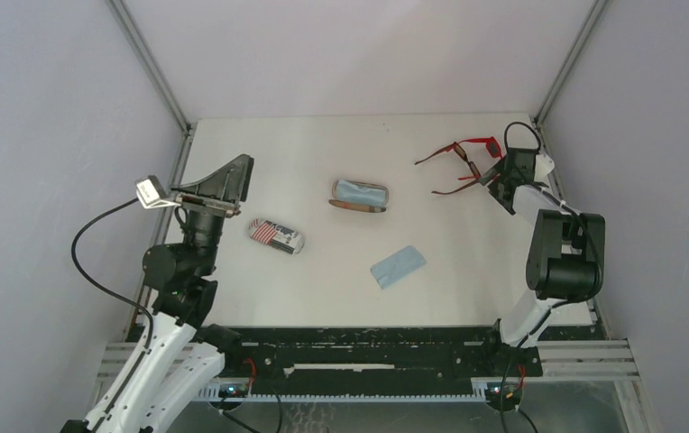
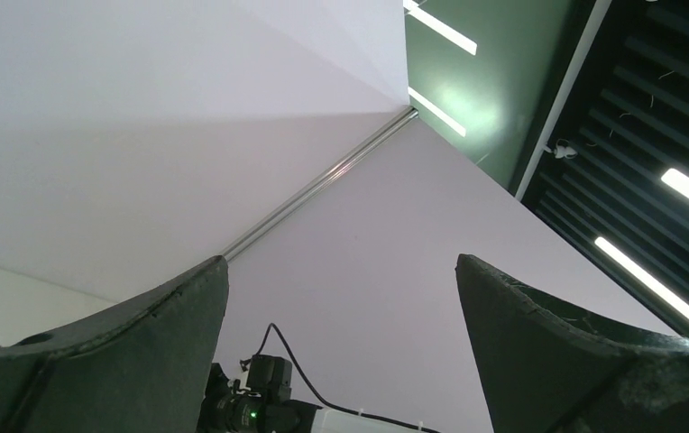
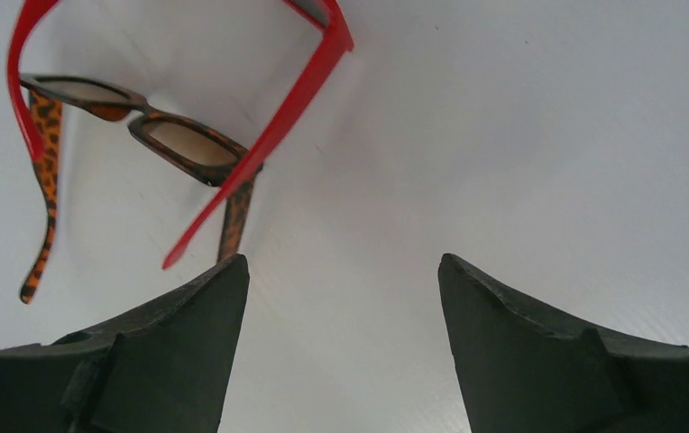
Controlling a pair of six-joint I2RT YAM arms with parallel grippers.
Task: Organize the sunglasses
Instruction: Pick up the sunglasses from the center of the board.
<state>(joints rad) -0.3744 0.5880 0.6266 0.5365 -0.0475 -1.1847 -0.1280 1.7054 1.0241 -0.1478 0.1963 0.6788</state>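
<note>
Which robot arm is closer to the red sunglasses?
The right arm. Its jaws are just beside the red sunglasses at the far right; the left arm stands across the table, jaws pointing upward.

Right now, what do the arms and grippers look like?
White links, black joints on left arm and right arm; a black cable loops off the left wrist. The left gripper and right gripper each have two black, wedge-shaped, matte fingers.
</note>
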